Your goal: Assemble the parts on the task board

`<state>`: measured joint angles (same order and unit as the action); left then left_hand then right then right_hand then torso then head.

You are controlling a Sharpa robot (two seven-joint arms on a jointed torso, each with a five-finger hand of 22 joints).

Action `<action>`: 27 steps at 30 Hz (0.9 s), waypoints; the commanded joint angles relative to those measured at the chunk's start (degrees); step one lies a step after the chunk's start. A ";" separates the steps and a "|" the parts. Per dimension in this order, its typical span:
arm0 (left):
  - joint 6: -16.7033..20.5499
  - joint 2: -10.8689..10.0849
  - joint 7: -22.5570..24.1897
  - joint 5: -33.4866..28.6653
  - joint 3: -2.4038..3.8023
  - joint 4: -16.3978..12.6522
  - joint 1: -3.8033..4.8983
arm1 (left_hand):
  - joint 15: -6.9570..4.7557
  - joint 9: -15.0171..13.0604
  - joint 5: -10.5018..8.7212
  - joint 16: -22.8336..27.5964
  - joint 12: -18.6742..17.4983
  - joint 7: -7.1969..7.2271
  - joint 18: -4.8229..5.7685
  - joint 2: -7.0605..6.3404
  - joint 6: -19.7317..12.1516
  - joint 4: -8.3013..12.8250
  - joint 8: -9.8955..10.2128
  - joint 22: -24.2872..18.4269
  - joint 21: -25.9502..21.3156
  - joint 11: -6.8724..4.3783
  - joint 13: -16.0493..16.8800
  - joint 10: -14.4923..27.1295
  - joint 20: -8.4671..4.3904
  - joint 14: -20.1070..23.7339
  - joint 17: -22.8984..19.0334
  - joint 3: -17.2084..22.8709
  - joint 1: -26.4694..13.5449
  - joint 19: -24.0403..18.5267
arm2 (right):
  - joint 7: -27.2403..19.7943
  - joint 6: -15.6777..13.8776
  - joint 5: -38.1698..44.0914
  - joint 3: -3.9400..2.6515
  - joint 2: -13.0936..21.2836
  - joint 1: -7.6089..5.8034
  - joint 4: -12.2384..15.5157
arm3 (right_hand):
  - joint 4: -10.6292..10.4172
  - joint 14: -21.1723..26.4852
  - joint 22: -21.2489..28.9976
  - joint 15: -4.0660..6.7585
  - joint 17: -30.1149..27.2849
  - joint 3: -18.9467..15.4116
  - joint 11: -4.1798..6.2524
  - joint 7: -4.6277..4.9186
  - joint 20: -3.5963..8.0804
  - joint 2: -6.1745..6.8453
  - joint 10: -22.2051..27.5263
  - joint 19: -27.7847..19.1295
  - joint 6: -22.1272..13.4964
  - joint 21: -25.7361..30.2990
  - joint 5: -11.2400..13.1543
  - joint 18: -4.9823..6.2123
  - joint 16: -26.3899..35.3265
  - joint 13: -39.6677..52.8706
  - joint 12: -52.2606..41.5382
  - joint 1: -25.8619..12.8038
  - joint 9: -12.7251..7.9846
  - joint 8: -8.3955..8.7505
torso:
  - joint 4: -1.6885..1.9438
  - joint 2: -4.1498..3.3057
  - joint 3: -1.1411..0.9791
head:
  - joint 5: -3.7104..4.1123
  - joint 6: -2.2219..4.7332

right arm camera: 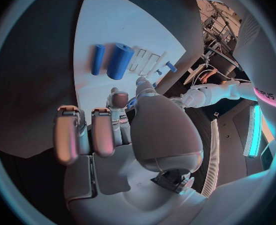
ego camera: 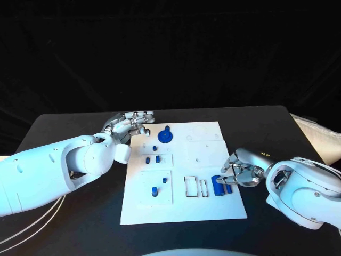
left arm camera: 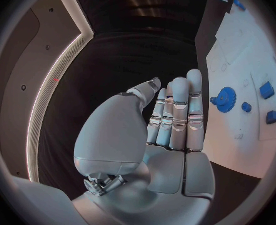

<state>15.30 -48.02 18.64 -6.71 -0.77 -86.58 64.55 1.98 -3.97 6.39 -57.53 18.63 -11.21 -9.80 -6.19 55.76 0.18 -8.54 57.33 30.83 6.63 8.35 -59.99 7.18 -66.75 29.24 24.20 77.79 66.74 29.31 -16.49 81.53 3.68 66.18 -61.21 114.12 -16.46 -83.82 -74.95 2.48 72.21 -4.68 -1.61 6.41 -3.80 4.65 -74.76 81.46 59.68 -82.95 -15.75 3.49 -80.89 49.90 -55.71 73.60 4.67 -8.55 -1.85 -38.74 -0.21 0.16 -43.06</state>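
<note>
A: Largest first. Black worktop [ego camera: 71, 125], with the white task board [ego camera: 182, 210] lying flat at its middle.

B: Arms?

A: Left hand [ego camera: 130, 124] sits at the board's far left corner, just beside the blue gear [ego camera: 165, 135]. In the left wrist view its fingers [left arm camera: 178, 117] are straight and side by side, palm bare, holding nothing. Right hand [ego camera: 240, 170] is at the board's right edge; fingers partly curled, nothing gripped that I can see.

B: Parts?

A: Thick blue cylinder [right arm camera: 119, 61] and thin blue cylinder [right arm camera: 97, 59] lie side by side on the board, just beside the right hand's fingertips and apart from them. Two empty rectangular slots [ego camera: 196, 187] lie just left of them. Small blue pieces [ego camera: 151, 159] sit in the mid-left recess, with two more blue pegs [ego camera: 158, 185] in the recess nearer the robot.
</note>
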 commanded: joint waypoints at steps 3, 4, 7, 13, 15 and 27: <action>-0.94 0.07 0.22 0.35 -0.02 0.11 0.00 | -0.15 0.00 0.25 -0.18 0.15 0.08 -0.60 0.68 -0.41 0.13 -0.12 -0.10 -0.39 0.01 0.07 0.29 0.32 0.41 -0.06 -0.15 -0.02 0.01 | 3.85 2.59 2.21 0.13 -0.23 0.33 0.06 | -0.04 -3.41 -1.28 0.03 0.09 -1.04 0.04 -0.12 -0.02 -0.87 0.67 0.31 0.52 -0.42 -0.12 -0.41 -0.41 1.27 -0.53 -0.12 0.26 -0.72 | -0.14 -0.03 -0.08 | -0.26 -0.06; -0.95 0.07 0.23 0.35 -0.03 0.14 0.00 | -0.15 0.00 0.25 -0.18 0.15 0.08 -0.60 0.68 -0.41 0.13 -0.12 -0.10 -0.39 0.01 0.07 0.29 0.32 0.41 -0.06 -0.15 -0.02 0.01 | 3.92 2.83 2.36 0.15 -0.36 0.39 -0.01 | -0.06 -3.41 -1.31 0.04 0.12 -1.23 0.06 -0.15 -0.01 -0.99 0.73 0.32 0.60 -0.44 -0.11 -0.41 -0.45 1.47 -0.58 -0.21 0.32 -0.85 | -0.17 -0.04 -0.04 | -0.26 -0.04; -0.96 0.07 0.23 0.35 -0.04 0.16 0.00 | -0.15 0.00 0.25 -0.18 0.15 0.08 -0.60 0.68 -0.41 0.13 -0.12 -0.10 -0.39 0.01 0.07 0.29 0.32 0.41 -0.06 -0.15 -0.02 0.01 | 4.02 3.38 2.73 0.17 -0.70 0.55 -0.17 | -0.10 -3.40 -1.36 0.06 0.11 -1.57 0.09 -0.21 0.00 -1.20 0.77 0.32 0.74 -0.47 -0.09 -0.42 -0.46 1.87 -0.72 -0.38 0.43 -1.08 | -0.18 -0.05 0.00 | -0.29 -0.09; -0.97 0.06 0.22 0.35 -0.06 0.15 0.00 | -0.15 0.00 0.25 -0.18 0.15 0.08 -0.60 0.68 -0.41 0.13 -0.12 -0.10 -0.39 0.01 0.07 0.29 0.32 0.41 -0.06 -0.15 -0.02 0.01 | 4.10 4.53 3.27 0.20 -1.65 1.05 -0.70 | -0.09 -3.38 -1.48 0.14 0.09 -2.14 0.21 -0.37 0.04 -1.63 0.68 0.34 1.15 -0.52 -0.10 -0.43 -0.50 2.82 -1.19 -0.57 0.68 -1.59 | -0.16 -0.07 -0.01 | -0.34 -0.17; -0.97 0.05 0.22 0.35 -0.06 0.14 0.00 | -0.15 0.00 0.25 -0.18 0.15 0.08 -0.60 0.68 -0.41 0.13 -0.12 -0.10 -0.39 0.01 0.07 0.29 0.32 0.41 -0.06 -0.15 -0.02 0.01 | 4.11 4.79 3.46 0.20 -2.04 1.26 -1.00 | -0.07 -3.37 -1.50 0.17 0.06 -2.25 0.25 -0.41 0.06 -1.76 0.61 0.34 1.26 -0.54 -0.13 -0.44 -0.50 3.11 -1.36 -0.56 0.76 -1.71 | -0.15 -0.05 0.00 | -0.34 -0.27; -0.99 0.03 0.23 0.36 -0.06 0.17 -0.01 | -0.15 0.00 0.25 -0.18 0.15 0.08 -0.60 0.68 -0.41 0.13 -0.12 -0.10 -0.39 0.01 0.07 0.29 0.32 0.41 -0.06 -0.15 -0.02 0.01 | 4.14 5.34 4.33 0.20 -4.72 2.33 -3.19 | 0.04 -3.36 -1.63 0.29 0.10 -2.64 0.40 -0.59 0.15 -2.38 0.51 0.35 1.61 -0.59 -0.61 -0.45 -0.57 4.05 -1.74 -0.17 1.06 -2.18 | -0.12 -0.03 0.01 | -0.49 -0.42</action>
<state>15.30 -48.05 18.59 -6.62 -0.86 -86.35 64.54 1.98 -3.97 6.39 -57.53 18.63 -11.21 -9.79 -6.19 55.76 0.17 -8.54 57.33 30.83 6.63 8.34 -60.00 7.18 -66.75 29.25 24.20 77.79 66.74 33.00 -12.37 84.69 3.86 61.68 -59.07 111.17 -16.45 -83.82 -74.93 2.47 72.31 -7.03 -1.60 5.77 -3.80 2.87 -74.36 81.45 60.88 -83.22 -16.19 3.49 -81.12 53.92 -57.19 73.44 5.68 -10.62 -1.98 -38.78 -0.20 -0.29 -43.45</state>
